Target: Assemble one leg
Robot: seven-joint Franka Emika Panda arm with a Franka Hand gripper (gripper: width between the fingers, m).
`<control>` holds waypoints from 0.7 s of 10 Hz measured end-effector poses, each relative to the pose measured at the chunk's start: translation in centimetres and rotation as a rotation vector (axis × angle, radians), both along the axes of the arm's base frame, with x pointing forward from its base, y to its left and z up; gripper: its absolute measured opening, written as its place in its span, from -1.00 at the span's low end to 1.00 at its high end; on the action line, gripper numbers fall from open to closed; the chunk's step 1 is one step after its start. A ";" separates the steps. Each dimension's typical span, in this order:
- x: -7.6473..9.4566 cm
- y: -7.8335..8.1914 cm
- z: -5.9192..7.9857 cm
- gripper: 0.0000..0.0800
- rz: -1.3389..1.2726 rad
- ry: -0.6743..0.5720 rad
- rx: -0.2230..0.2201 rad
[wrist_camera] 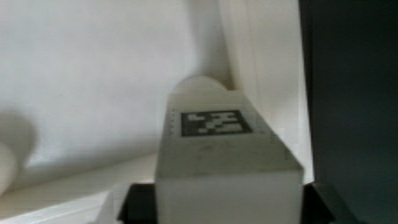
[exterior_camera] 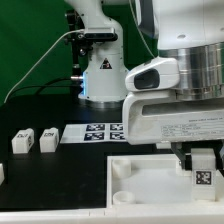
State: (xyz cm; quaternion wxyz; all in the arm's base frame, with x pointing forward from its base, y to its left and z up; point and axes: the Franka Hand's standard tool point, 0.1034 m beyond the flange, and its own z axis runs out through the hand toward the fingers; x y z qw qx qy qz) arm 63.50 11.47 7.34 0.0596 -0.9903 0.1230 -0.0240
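Observation:
My gripper [exterior_camera: 203, 172] is closing on a leg [exterior_camera: 203, 178], a small white post with a black-and-white marker on its face. The leg is upright over the near right part of the large white square tray [exterior_camera: 150, 180]. In the wrist view the leg [wrist_camera: 222, 140] fills the middle, with the dark fingers [wrist_camera: 139, 203] on both its sides. The tray's white wall [wrist_camera: 263, 50] runs just behind it. Two more legs [exterior_camera: 24, 141] lie on the table at the exterior view's left.
The marker board [exterior_camera: 95, 132] lies on the black table behind the tray. The arm's base [exterior_camera: 100, 70] stands at the back with a cable running to the exterior view's left. A round corner socket [exterior_camera: 119, 169] shows in the tray.

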 end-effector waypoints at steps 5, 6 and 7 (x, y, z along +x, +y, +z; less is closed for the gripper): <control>0.0 -0.6 -0.2 -0.26 -0.730 0.084 0.055; -0.1 -0.6 -0.2 -0.26 -0.886 0.108 0.069; -0.2 -0.7 -0.2 -0.26 -1.070 0.136 0.083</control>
